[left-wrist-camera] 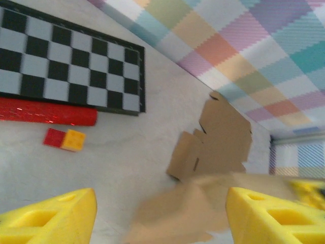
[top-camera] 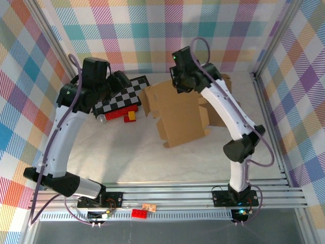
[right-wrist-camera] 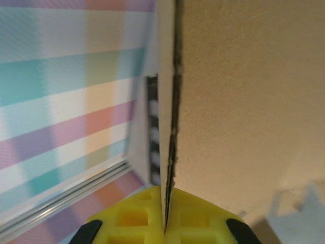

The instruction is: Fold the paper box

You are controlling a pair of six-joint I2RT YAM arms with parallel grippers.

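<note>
The right end effector [right-wrist-camera: 165, 203] is pinched narrow on an upper edge of the paper box [top-camera: 179, 116]. The brown sheet runs straight out from between its pads, with one broad panel on its right side. The left end effector [left-wrist-camera: 160, 216] stands wide and holds nothing. A blurred flap of the same cardboard lies just ahead of it, in line with the gap between its fingers [left-wrist-camera: 51, 218], and I cannot tell whether it touches.

The box looks mostly like a flat blank, partly lifted off the bench [top-camera: 127, 157]. I judge this an early step, with one wall raised and the rest not yet creased. The next move likely calls for the left end effector to close on or push the near flap while the right one steadies its edge.

Ahead and to the left of the left end effector lie a checkerboard [left-wrist-camera: 66, 66], a red bar [left-wrist-camera: 45, 114] and a red-and-yellow brick pair [left-wrist-camera: 63, 139]. They are near enough to snag a swung flap. The plaid wall [right-wrist-camera: 66, 76] stands near the right end effector, and the freest bench lies back toward the arm bases.
</note>
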